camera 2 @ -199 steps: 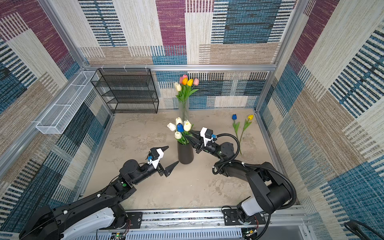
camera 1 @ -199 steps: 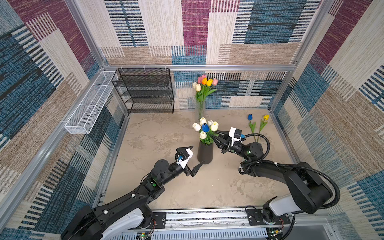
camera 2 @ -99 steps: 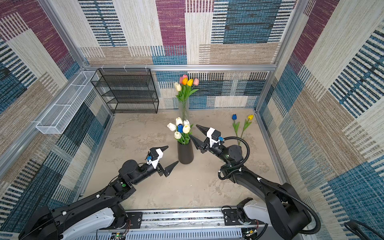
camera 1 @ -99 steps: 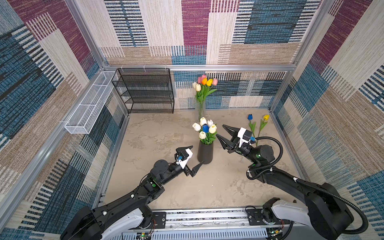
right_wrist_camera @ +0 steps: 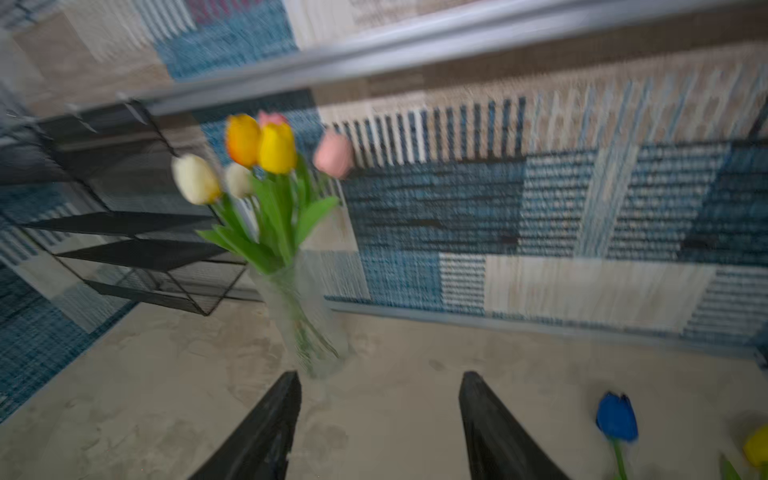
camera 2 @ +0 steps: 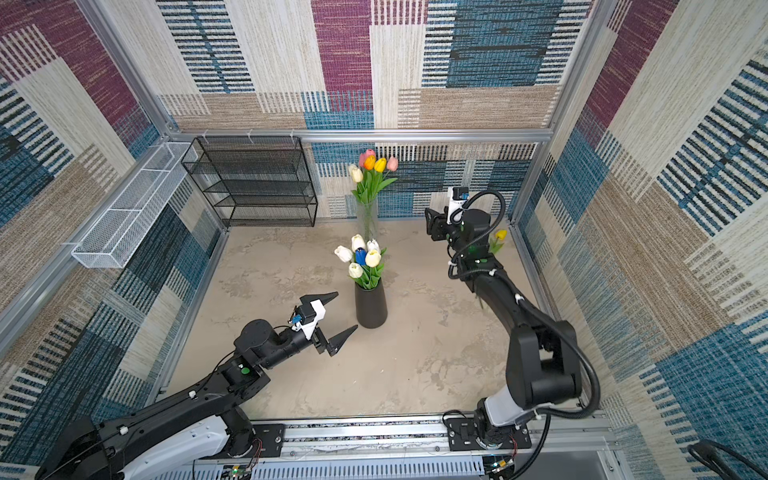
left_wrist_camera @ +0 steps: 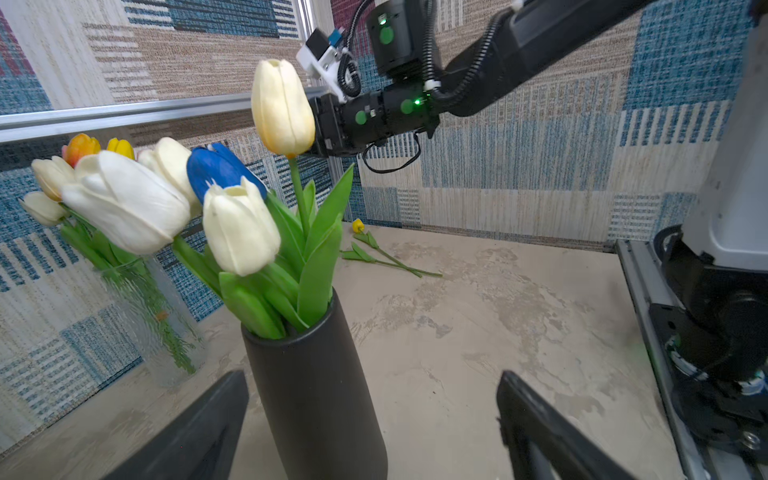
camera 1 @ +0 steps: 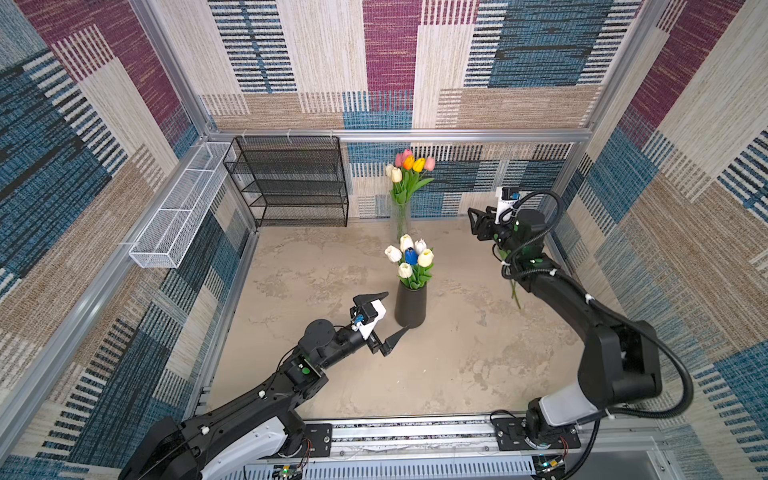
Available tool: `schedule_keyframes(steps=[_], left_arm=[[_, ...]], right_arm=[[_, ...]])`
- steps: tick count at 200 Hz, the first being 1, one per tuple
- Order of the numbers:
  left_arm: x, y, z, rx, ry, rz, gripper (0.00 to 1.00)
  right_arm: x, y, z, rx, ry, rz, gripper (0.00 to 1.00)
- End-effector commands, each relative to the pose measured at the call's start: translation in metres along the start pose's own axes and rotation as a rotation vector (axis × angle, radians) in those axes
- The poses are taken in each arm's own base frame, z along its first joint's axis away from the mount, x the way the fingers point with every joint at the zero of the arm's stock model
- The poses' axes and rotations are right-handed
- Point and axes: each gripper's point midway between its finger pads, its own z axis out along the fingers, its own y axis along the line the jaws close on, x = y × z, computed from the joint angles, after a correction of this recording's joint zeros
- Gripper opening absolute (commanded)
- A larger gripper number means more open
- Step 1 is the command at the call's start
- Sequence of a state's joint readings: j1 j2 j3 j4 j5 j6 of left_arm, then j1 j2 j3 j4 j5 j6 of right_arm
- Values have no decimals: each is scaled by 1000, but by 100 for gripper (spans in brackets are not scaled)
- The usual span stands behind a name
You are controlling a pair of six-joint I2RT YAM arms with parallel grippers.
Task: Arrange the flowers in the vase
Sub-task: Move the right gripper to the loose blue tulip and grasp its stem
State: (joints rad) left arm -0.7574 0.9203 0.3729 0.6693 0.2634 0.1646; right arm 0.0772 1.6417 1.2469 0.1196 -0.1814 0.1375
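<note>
A black vase [camera 1: 410, 306] [camera 2: 371, 309] [left_wrist_camera: 320, 395] stands mid-table holding white and blue flowers [camera 1: 410, 259] [left_wrist_camera: 232, 224]. My left gripper [camera 1: 394, 313] [camera 2: 345, 311] [left_wrist_camera: 375, 374] is open just left of the vase's base, gripping nothing. The right gripper [camera 1: 478, 224] [camera 2: 432, 224] [right_wrist_camera: 380, 378] hangs open and empty, raised near the back right corner. A loose blue tulip [right_wrist_camera: 617, 417] and a loose yellow tulip [camera 2: 500, 235] [left_wrist_camera: 357, 225] lie on the table at the right, partly hidden by the right arm in both top views.
A glass vase [camera 1: 401, 216] [right_wrist_camera: 307, 316] with pink, orange, yellow and white tulips [camera 1: 409, 170] stands at the back wall. Left of it is a black wire shelf [camera 1: 291, 183]. A white mesh basket [camera 1: 178, 208] hangs on the left wall.
The right gripper has drawn away from the black vase's flowers, opening, and has moved toward the back right corner. The left arm has barely moved.
</note>
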Motion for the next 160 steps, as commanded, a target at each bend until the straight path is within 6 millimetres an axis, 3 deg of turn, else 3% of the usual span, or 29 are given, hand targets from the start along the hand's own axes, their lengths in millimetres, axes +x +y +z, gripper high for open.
schedule_keyframes(steps=[1, 20, 36, 55, 66, 72, 100, 140, 160], left_arm=[[1, -11, 1, 65, 6, 41, 96], [8, -13, 0, 81, 53, 28, 96], [9, -12, -2, 70, 61, 32, 96], [13, -10, -4, 52, 64, 39, 96], [13, -9, -3, 44, 64, 41, 96], [14, -8, -2, 44, 67, 42, 96], [8, -9, -1, 56, 66, 49, 97], [9, -8, -2, 52, 74, 59, 97], [7, -8, 0, 54, 67, 62, 97]], right_arm=[[99, -60, 8, 161, 453, 142, 49], [117, -99, 8, 265, 555, 140, 47], [126, -116, 4, 293, 608, 106, 49], [141, -124, 2, 287, 696, 48, 51], [160, -130, 0, 297, 766, 39, 50], [158, -133, 3, 306, 766, 34, 50], [184, -154, -2, 380, 860, 21, 48], [191, -170, -4, 411, 863, 30, 44], [197, -167, 2, 376, 866, 36, 40]])
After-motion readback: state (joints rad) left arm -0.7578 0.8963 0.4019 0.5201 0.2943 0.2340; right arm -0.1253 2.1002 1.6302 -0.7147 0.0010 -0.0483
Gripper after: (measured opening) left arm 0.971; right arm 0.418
